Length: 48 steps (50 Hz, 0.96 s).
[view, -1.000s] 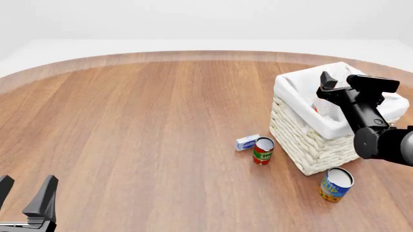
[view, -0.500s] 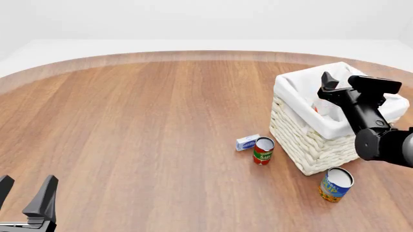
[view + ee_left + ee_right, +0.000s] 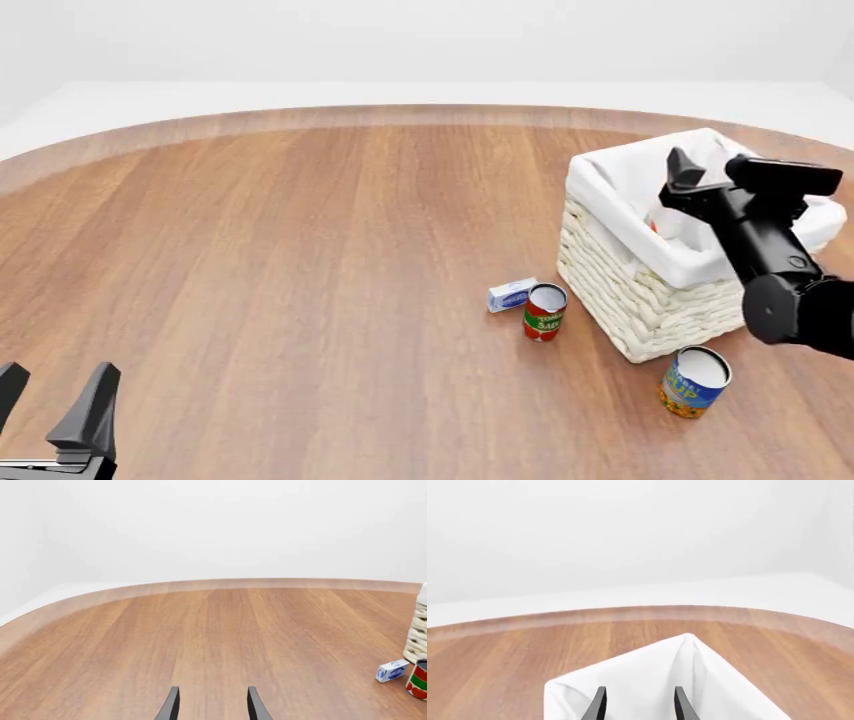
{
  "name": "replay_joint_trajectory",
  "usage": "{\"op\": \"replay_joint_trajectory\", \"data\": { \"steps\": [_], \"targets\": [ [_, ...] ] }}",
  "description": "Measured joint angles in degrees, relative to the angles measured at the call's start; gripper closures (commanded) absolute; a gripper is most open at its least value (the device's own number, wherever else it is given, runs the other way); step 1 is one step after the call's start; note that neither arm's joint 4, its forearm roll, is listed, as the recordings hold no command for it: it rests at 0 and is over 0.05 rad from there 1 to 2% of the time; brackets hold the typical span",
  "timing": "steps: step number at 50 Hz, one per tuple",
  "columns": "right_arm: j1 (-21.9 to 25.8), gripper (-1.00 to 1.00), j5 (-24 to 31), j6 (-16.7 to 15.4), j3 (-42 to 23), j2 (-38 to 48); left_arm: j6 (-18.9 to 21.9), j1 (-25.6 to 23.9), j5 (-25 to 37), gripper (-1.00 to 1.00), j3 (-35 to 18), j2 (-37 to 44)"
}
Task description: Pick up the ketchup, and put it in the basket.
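Comparing with a second ago, we see the right gripper (image 3: pixel 705 180) drifting slightly right and up above the basket (image 3: pixel 627 290); its jaws are parted and hold nothing. A red sliver of the ketchup (image 3: pixel 654 227) shows inside the basket against the liner, so we judge the drop done and the arm retreating. Left gripper (image 3: pixel 54 400) sits open and empty, well left of the basket. Labels on the red-green can (image 3: pixel 542 313), blue-yellow can (image 3: pixel 693 382) and small box (image 3: pixel 511 295) beside the basket are too small to read.

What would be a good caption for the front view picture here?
The right claw hangs open over the basket, with a trace of red showing inside.
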Motion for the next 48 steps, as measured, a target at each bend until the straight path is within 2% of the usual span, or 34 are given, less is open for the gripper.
{"op": "replay_joint_trajectory", "data": {
  "steps": [15,23,34,48],
  "targets": [
    [0.89,-1.00,0.27,-1.26,2.53,-5.07,0.00,0.00,0.00,-1.00,0.00,0.00],
    [2.85,-1.00,0.41,-2.05,4.77,-8.73,0.00,0.00,0.00,-1.00,0.00,0.00],
    [8.75,-1.00,1.94,-4.93,9.70,-18.74,0.00,0.00,0.00,-1.00,0.00,0.00],
    [17.60,-1.00,4.30,-7.57,19.35,-36.70,0.00,0.00,0.00,-1.00,0.00,0.00]
  ]
}}
